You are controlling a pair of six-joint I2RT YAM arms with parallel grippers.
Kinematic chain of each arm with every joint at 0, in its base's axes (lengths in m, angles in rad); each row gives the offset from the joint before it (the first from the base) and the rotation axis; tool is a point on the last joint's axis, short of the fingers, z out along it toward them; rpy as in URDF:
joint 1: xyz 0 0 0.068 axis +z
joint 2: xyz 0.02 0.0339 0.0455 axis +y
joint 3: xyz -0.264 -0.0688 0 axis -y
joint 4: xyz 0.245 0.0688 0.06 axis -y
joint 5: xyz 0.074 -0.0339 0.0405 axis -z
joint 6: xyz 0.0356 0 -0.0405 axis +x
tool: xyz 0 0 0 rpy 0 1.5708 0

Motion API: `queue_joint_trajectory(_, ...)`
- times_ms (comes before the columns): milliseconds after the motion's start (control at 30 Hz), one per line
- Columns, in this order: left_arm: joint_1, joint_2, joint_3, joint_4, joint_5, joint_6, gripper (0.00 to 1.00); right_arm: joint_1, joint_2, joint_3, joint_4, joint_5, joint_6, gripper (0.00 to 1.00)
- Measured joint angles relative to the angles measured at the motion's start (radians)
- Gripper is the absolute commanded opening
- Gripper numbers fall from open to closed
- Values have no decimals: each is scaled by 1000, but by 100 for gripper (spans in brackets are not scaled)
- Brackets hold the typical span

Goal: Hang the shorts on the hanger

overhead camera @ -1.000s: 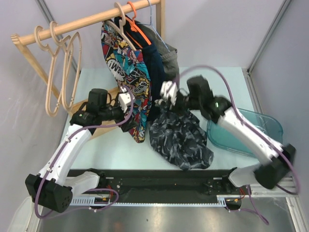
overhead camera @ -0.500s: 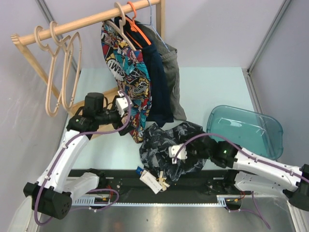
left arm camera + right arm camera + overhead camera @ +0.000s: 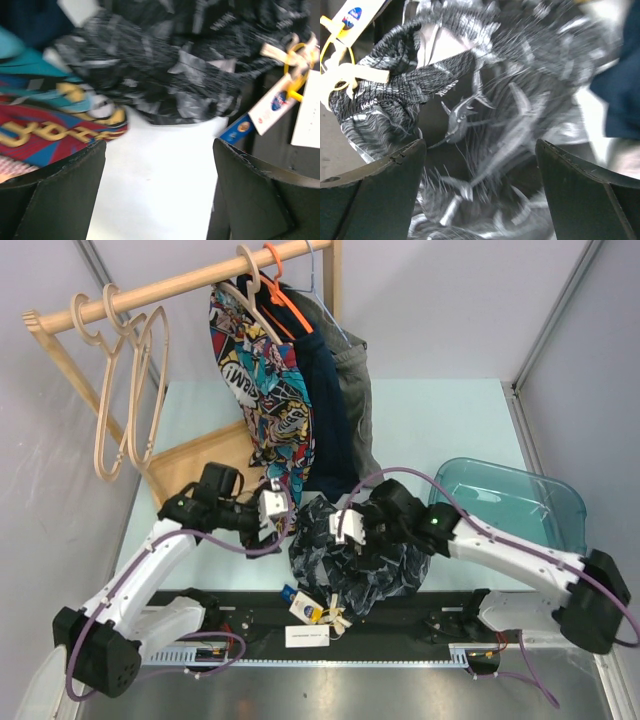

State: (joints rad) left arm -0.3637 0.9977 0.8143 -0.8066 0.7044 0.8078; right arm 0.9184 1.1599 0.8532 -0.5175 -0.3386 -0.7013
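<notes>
- Shorts (image 3: 352,562): a crumpled heap on the table (image 3: 440,425). Their near edge hangs over the black strip (image 3: 410,605) along the table front. They are on no hanger.
- Tags (image 3: 312,612): white paper, trailing from the near-left corner of the shorts onto the black strip. They show at the right in the left wrist view.
- Left gripper (image 3: 276,512): just left of the shorts at their far-left edge. Its fingers are spread and nothing is between them, only bare table below. Its view is blurred.
- Right gripper (image 3: 346,529): over the far part of the shorts. Its fingers are wide apart and grip no fabric; the printed cloth lies below them. Its view is blurred.
- Comic shorts (image 3: 262,390): hung beyond the shorts. Their lower hem is near the far-left edge of the shorts, just beside the left gripper.
- Navy garment (image 3: 326,425): hung straight beyond the shorts. Its hem ends close above the heap; I cannot tell whether it touches.
- Wood hangers (image 3: 130,390): empty, on the rail (image 3: 170,285), well to the far left of the shorts.
- Bin (image 3: 512,505): teal, right of the shorts. A strip of bare table lies between, crossed by the right arm.
- Open room: bare table lies far-right of the shorts, and there is a narrow bare patch on their left. The near side is closed off by the table edge.
</notes>
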Motion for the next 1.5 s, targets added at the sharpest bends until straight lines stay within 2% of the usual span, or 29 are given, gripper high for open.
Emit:
queue_joint_trajectory(33,-13,-9,-17,2,0,5,91,-5,31,0,4,-9,13,90)
queue_joint_trajectory(67,-31,-18,-36,8,-1,5,91,-13,63,0,7,-18,25,72)
queue_joint_trajectory(133,-60,-26,-60,32,-2,-9,89,-26,108,0,14,-34,45,47)
queue_joint_trajectory(167,-85,-31,-77,68,-9,-37,89,-31,123,0,15,-42,63,28)
queue_joint_trajectory(267,-158,-51,-122,161,-32,-114,88,-60,138,0,18,-60,95,0)
queue_joint_trajectory(467,-400,-68,-178,381,-208,-325,91,-124,87,0,19,-78,172,0)
queue_joint_trajectory(600,-535,-6,-178,501,-383,-454,91,-127,19,0,19,-87,216,0)
queue_joint_trajectory(733,-564,99,-173,540,-504,-537,88,-125,-4,0,19,-90,255,0)
queue_joint_trajectory(833,-566,199,-156,531,-596,-584,77,-124,-12,0,15,-89,270,0)
queue_joint_trajectory(900,-565,246,-148,513,-651,-602,57,-124,-24,0,5,-84,275,0)
queue_joint_trajectory(933,-558,253,-148,496,-674,-605,53,-124,-34,0,-5,-79,275,0)
queue_joint_trajectory(967,-551,250,-148,476,-689,-606,41,-126,-46,0,-13,-75,275,0)
queue_joint_trajectory(1067,-512,219,-147,426,-719,-588,26,-132,-83,0,-42,-67,263,0)
queue_joint_trajectory(1133,-461,184,-142,379,-728,-565,21,-140,-106,0,-69,-62,247,0)
queue_joint_trajectory(1167,-439,173,-138,356,-727,-552,12,-146,-114,-2,-77,-60,236,0)
queue_joint_trajectory(1233,-410,169,-126,322,-727,-532,3,-161,-123,-8,-89,-55,217,0)
queue_joint_trajectory(1300,-395,174,-116,288,-709,-501,0,-174,-122,-19,-109,-42,194,0)
queue_joint_trajectory(1400,-381,179,-108,248,-664,-475,0,-182,-112,-26,-141,-27,168,40)
queue_joint_trajectory(1433,-376,179,-105,237,-652,-467,0,-183,-111,-27,-146,-24,170,62)
queue_joint_trajectory(1500,-347,180,-83,202,-599,-455,0,-184,-121,-29,-158,-24,168,66)
